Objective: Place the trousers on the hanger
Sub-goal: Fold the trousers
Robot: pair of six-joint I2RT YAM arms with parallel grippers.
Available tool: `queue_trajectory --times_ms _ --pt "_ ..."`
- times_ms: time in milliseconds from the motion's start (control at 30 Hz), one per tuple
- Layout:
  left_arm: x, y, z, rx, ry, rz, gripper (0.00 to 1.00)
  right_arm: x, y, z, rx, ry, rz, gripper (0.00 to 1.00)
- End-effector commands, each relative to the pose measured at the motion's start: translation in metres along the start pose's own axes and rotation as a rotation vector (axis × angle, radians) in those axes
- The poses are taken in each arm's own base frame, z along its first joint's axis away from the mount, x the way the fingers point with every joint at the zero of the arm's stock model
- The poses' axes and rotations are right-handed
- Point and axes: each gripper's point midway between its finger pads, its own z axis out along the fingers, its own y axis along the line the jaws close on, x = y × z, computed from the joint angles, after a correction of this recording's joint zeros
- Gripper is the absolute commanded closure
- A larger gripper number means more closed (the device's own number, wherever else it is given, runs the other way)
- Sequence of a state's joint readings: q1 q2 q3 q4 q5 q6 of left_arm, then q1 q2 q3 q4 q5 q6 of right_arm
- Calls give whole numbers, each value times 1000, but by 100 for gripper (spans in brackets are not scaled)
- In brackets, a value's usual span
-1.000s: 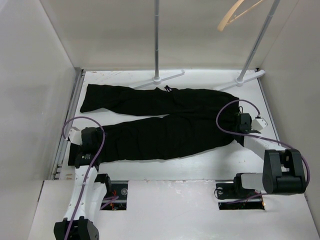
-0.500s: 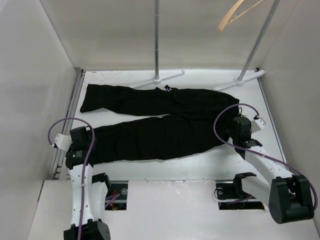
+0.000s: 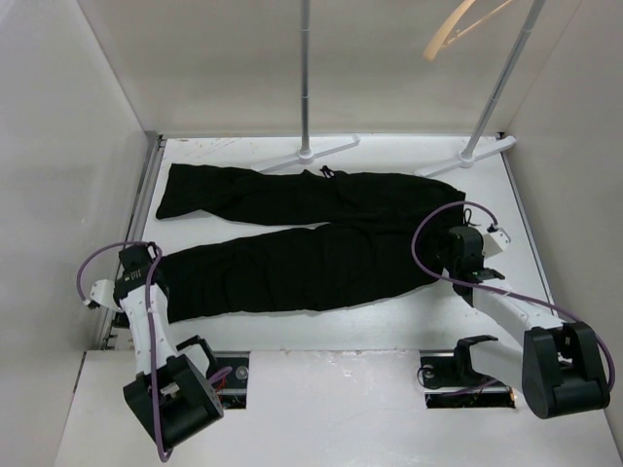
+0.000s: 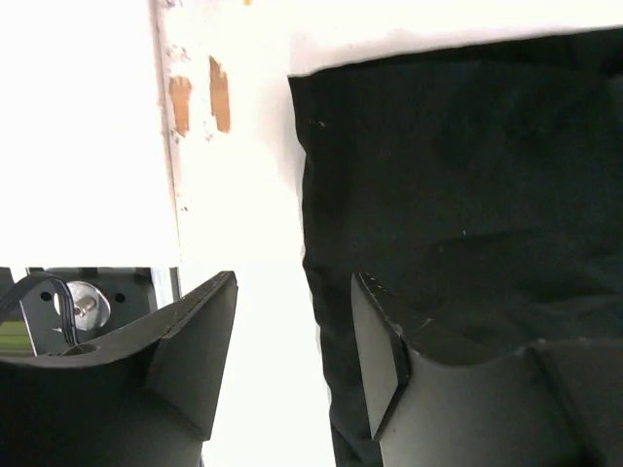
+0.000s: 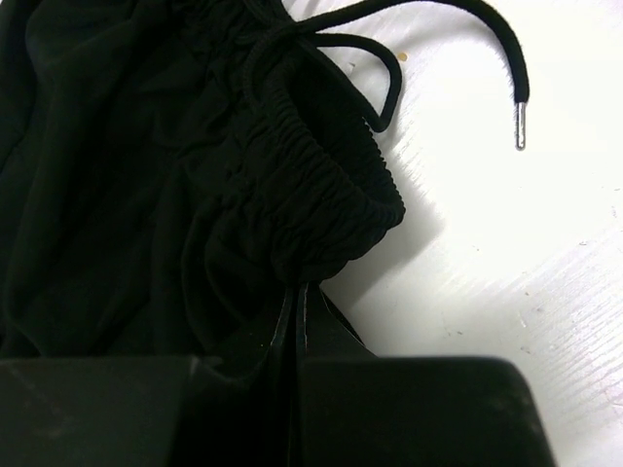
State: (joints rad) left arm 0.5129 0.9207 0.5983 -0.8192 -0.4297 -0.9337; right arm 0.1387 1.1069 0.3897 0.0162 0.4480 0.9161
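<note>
Across the middle of the top view, the trousers (image 3: 311,243) lie flat on the white table (image 3: 389,161), legs toward the left and waist toward the right. The hanger (image 3: 458,27) hangs well apart from them at the upper right, on a slanted rack pole (image 3: 501,83). At the right, the right gripper (image 5: 297,302) is clamped on the gathered waistband (image 5: 321,195), while at the lower left the left gripper (image 4: 292,302) stands with jaws apart astride the nearer leg's cuff edge, gripping nothing.
</note>
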Motion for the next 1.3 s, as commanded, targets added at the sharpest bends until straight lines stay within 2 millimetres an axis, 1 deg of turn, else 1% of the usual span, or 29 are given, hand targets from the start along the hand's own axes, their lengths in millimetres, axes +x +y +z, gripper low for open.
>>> queue_trajectory --times_ms 0,67,167,233,300,367,433,567,667,733,767,833,900,1033,1100,1133,1200,1267 --pt "-2 7 6 -38 -28 -9 52 -13 26 -1 -78 -37 36 100" --pt "0 2 9 -29 -28 -6 49 -13 25 -2 -79 -37 36 100" --pt "8 -8 22 -15 0 -4 47 -13 28 -4 -100 -36 38 100" --pt "19 -9 34 -24 36 1 48 -13 27 -5 -102 -38 35 100" --pt "29 -9 44 -23 54 -16 53 -12 26 -6 -102 -34 33 100" --pt "30 -11 49 -3 40 -36 54 -13 27 -6 -108 -39 33 100" --pt "29 -12 53 8 34 -48 64 -11 28 -7 -117 -35 21 100" --pt "24 -20 51 57 20 -69 86 -11 26 -7 -114 -40 20 100" --pt "11 -49 40 205 17 -121 96 -14 25 -11 -115 -49 24 100" --pt "-11 -68 21 305 -37 -163 98 -16 24 -17 -121 -55 31 100" --pt "-22 -75 11 332 -63 -174 99 -19 22 -21 -122 -59 38 100" --pt "-34 -78 -2 331 -84 -160 100 -24 17 -30 -122 -67 49 100" --pt "-44 -77 -9 315 -127 -164 100 -30 11 -47 -133 -81 64 100" --pt "-52 -87 -22 352 -116 -199 100 -48 -5 -76 -128 -140 75 100" --pt "-58 -94 -27 361 -100 -236 100 -60 -9 -85 -125 -174 72 100" --pt "-62 -100 -30 369 -98 -252 100 -65 -7 -89 -131 -185 75 100" --pt "-79 -114 -40 392 -125 -278 100 -76 -3 -92 -121 -205 84 100" --pt "-98 -134 -58 416 -158 -274 100 -93 4 -91 -106 -225 100 100"
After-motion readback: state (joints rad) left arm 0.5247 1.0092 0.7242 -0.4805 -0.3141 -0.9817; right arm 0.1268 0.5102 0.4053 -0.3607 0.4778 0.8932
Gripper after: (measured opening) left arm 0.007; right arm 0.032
